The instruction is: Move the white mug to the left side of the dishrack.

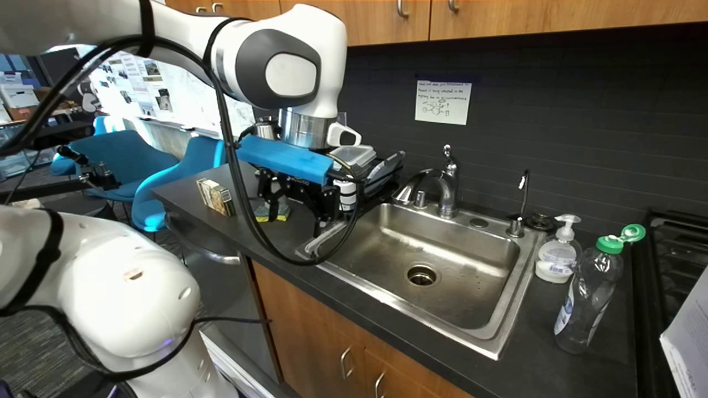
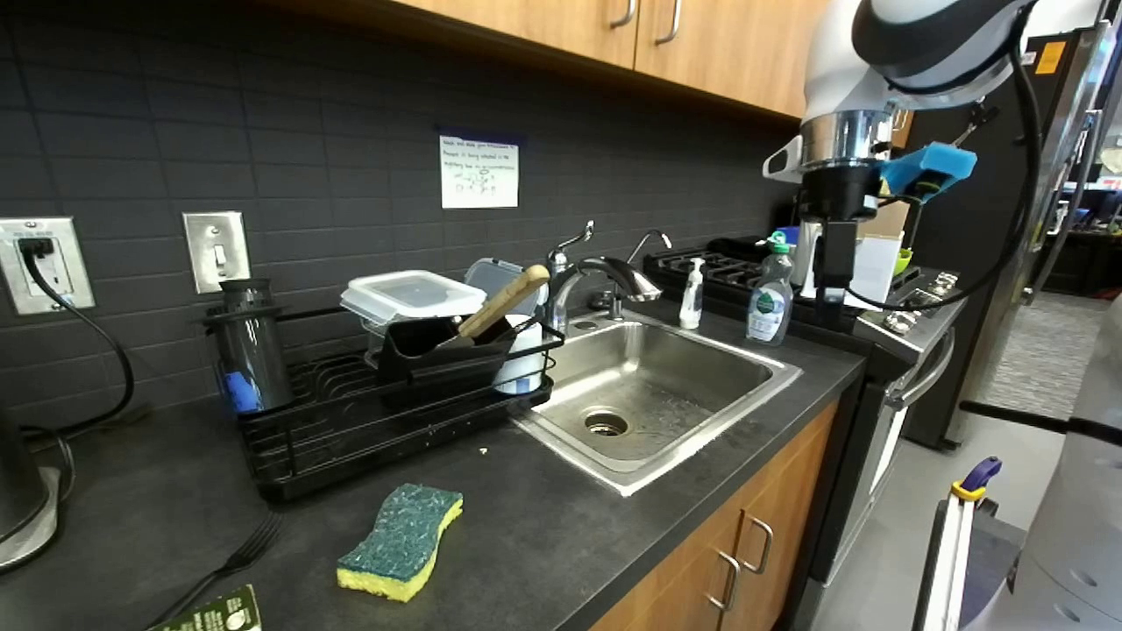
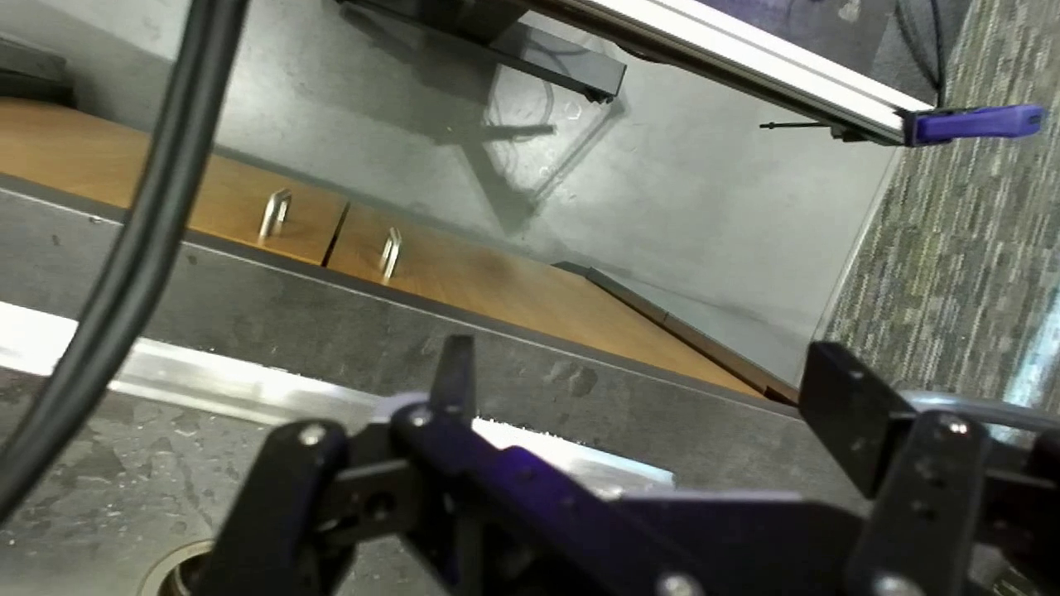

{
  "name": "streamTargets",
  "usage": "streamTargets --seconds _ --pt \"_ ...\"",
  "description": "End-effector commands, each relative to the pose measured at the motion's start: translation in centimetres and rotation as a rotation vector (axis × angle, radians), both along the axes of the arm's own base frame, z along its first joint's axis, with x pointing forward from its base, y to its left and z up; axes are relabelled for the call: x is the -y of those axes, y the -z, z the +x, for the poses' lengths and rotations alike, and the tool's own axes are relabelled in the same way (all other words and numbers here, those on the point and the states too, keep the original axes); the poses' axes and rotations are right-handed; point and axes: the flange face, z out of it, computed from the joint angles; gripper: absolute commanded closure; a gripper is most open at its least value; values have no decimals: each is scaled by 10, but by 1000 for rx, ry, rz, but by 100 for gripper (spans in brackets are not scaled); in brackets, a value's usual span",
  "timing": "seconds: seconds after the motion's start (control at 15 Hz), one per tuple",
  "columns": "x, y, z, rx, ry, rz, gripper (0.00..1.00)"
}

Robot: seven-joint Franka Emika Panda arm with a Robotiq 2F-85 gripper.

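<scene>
Exterior views: dishrack (image 2: 351,460) lengthwise toward sink (image 2: 649,414), white mug (image 2: 523,370) vertical; end effector (image 1: 296,222) spread apart.

behind my counter (image 2: 526,526) i see a dark tiled wall (image 2: 351,175) with a white note (image 2: 479,173) on it and wooden cabinets (image 1: 553,16) overhead. below, wooden doors (image 2: 798,473) carry 2 metal handles (image 2: 730,583). in an exterior view, blue chairs (image 1: 119,157) stand before a bright wall (image 1: 188,105) hung with papers; the grey floor (image 3: 704,223) meets patterned carpet (image 3: 927,273).

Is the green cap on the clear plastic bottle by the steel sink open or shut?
Open: its round green plastic lid stands flipped sideways in an exterior view.
</scene>
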Motion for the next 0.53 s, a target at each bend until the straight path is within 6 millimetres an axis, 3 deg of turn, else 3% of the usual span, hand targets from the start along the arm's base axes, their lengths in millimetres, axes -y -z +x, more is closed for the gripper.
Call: streamTargets --seconds 0.0,0.47 --pt "-14 -5 13 47 -32 -18 0" --pt "-39 -14 44 169 -110 -64 0"
